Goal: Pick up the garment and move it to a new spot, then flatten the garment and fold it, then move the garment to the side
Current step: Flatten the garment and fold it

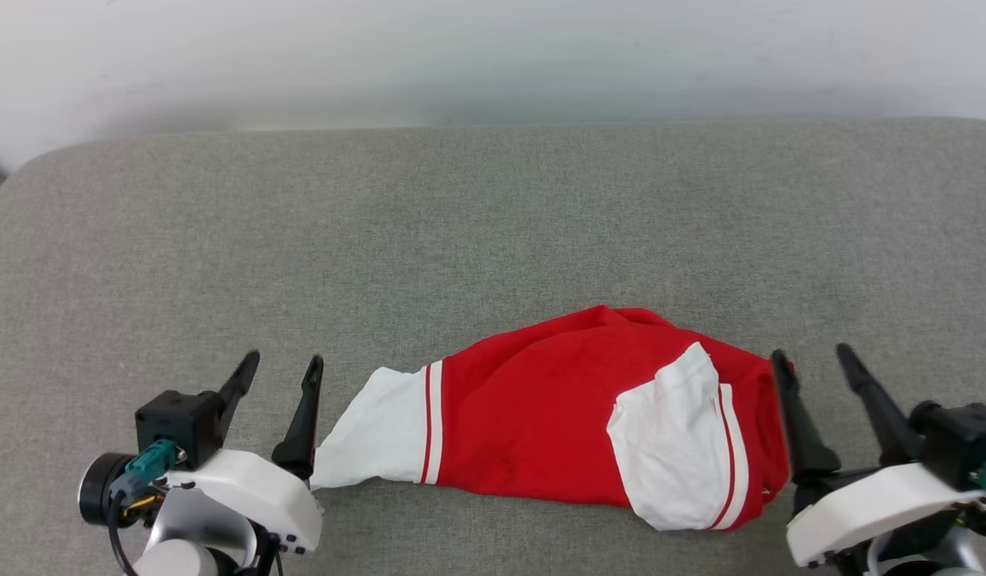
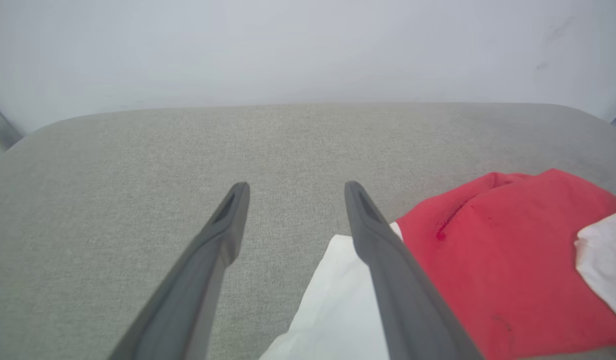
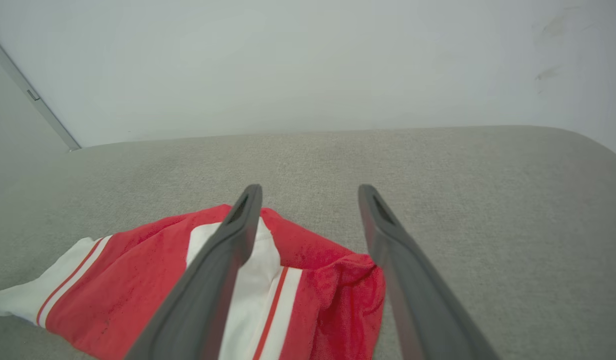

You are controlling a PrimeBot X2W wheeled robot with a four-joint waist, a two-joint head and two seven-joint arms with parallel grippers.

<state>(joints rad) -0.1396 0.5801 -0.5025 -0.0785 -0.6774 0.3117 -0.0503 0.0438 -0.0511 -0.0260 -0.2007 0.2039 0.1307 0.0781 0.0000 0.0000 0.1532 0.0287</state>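
The left gripper [image 1: 285, 357] sits at seven o'clock in the head view and the right gripper [image 1: 810, 352] at four o'clock, each with its two long dark fingers [image 2: 223, 240] spread wide apart and pointing toward twelve.

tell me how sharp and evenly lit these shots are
Head view: soft even light, garment crisp, wall behind washed out. Left wrist view: fingers soften near the lens. Right wrist view: cushion weave clear, no glare.
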